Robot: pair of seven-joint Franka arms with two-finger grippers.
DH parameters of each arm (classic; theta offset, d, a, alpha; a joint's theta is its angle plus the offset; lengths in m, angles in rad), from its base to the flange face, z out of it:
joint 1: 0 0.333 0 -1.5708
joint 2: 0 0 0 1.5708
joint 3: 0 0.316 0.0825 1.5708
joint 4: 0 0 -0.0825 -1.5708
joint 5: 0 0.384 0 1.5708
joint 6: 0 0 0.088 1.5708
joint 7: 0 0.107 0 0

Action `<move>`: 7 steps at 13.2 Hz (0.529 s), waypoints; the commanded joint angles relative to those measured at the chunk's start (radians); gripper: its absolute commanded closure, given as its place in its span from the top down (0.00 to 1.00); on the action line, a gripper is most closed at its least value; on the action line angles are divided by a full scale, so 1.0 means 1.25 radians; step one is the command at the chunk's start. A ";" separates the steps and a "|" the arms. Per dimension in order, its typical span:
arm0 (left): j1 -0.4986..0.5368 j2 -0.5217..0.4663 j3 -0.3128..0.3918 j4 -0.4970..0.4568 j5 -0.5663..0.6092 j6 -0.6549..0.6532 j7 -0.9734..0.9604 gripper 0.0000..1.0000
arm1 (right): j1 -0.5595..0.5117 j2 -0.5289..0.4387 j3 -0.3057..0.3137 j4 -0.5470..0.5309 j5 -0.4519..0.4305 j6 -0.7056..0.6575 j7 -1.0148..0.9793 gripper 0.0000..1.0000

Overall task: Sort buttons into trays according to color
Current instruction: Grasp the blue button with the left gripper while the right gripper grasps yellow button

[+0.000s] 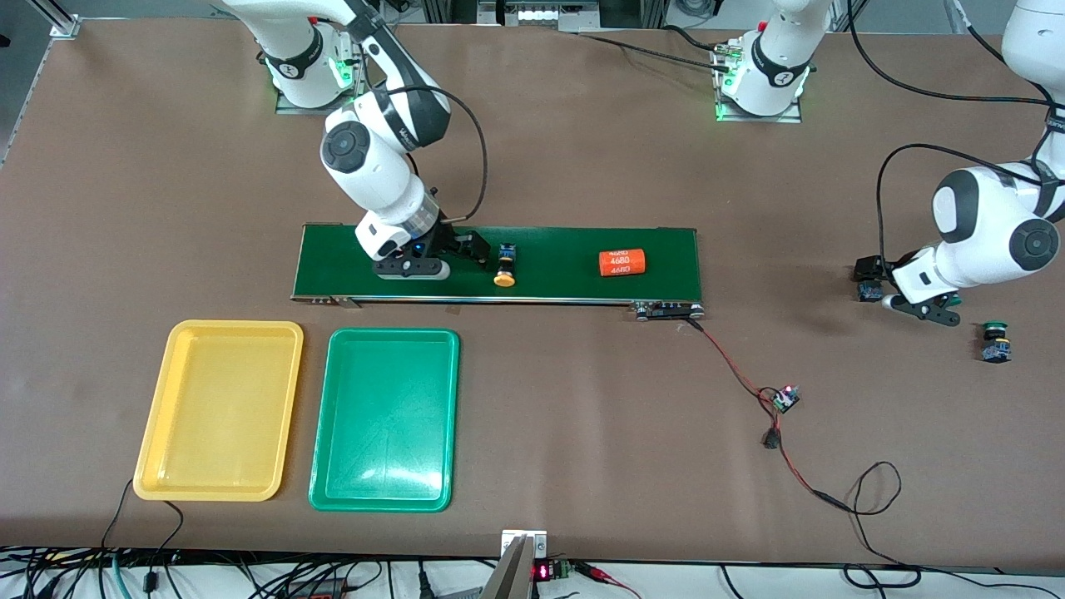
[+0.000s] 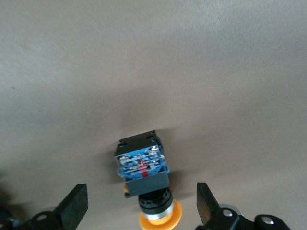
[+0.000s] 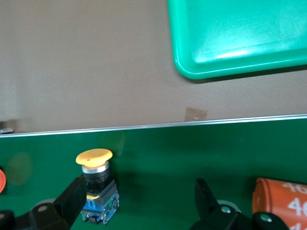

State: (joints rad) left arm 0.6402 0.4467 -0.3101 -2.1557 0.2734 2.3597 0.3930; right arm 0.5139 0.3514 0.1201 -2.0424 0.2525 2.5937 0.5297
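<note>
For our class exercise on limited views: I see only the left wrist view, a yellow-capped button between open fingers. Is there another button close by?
Observer: Yes, a green-capped button lies on the table close to the left gripper.
Operator: Where is the other arm?
Observer: The right gripper, open, is over the conveyor belt, beside a second yellow-capped button.
Operator: And the trays?
Observer: The yellow tray and green tray sit side by side, nearer the front camera than the belt.

Bright, even overhead light fills the front view; soft shadows sit beneath both arms on the brown counter (image 1: 582, 166); white glare streaks the green tray (image 1: 384, 420); the left wrist view is soft, slightly blurred.
</note>
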 commanded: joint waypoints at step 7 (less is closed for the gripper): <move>-0.004 0.019 -0.005 -0.005 0.018 0.056 -0.096 0.99 | 0.070 0.043 -0.062 0.057 -0.012 -0.040 0.004 1.00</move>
State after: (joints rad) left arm 0.6393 0.4695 -0.3131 -2.1578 0.2734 2.4161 0.3295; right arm 0.5836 0.3932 0.0557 -1.9944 0.2518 2.5628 0.5297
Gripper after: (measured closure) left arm 0.000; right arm 0.000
